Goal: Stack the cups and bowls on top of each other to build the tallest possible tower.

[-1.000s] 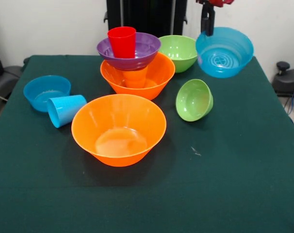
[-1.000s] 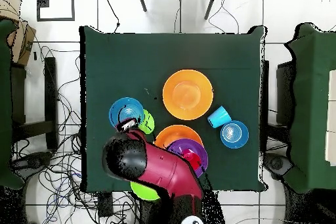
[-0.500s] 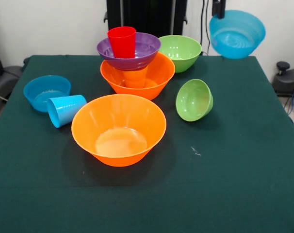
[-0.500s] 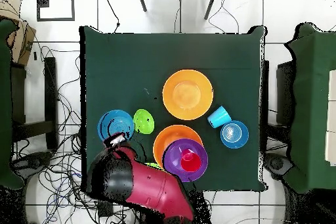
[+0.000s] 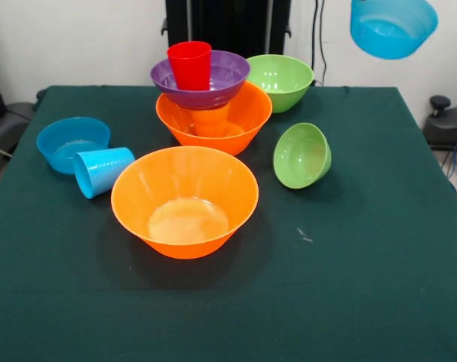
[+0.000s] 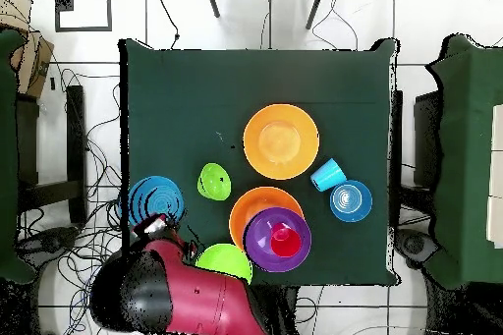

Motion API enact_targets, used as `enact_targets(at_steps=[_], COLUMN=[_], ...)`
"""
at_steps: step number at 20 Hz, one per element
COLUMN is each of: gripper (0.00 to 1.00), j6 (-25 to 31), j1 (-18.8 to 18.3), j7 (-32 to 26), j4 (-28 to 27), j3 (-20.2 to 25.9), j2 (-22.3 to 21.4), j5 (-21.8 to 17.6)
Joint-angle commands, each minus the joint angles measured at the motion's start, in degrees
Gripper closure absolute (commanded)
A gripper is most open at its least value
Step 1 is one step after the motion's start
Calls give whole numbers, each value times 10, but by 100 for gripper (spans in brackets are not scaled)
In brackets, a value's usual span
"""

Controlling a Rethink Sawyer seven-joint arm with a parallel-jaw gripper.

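Observation:
The tower stands at the table's back: a large orange bowl [image 5: 240, 124], an orange cup [image 5: 210, 121] inside it, a purple bowl [image 5: 222, 83] on the cup, and a red cup [image 5: 189, 65] upright in that. High above the table's right back corner hangs a small blue bowl [image 5: 393, 26], its rim cut by the top edge. In the overhead view my gripper [image 6: 155, 223] is shut on that blue bowl [image 6: 150, 200] at its rim, near the table's right edge. The front view does not show the gripper.
A second large orange bowl [image 5: 185, 200] sits front centre. A light blue cup [image 5: 102, 171] lies on its side next to another small blue bowl [image 5: 72, 143] at the left. A large green bowl [image 5: 280, 79] stands behind the tower; a small green bowl [image 5: 302, 154] is tipped on its side.
The held blue bowl has risen and moved outward, right and up in the front view, toward the table's right edge in the overhead view. The gripper has left the front view. Nothing on the table moved.

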Motion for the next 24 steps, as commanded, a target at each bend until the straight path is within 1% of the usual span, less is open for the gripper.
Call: enact_targets(at_steps=[1,4,6,7,10,12,16,18,24], gripper=[100,100,100,100,100,100,100,100,100], j6=[67,76,96,108,109,97,45,23,3], j1=[-17,-33,-40,-46,-60,-77,-123,-142,-183], j7=[-27,-54,-66,-71,-82,-94,-128,-135,-137], j4=[39,53,52,46,47,51,75,85,101], j3=[15,26,25,27,33,42,73,89,126], j2=[-41,-62,-78,-81,-84,-77,-54,-45,-39], j5=[-42,-32,-30,-29,-31,-30,-30,-38,-56])
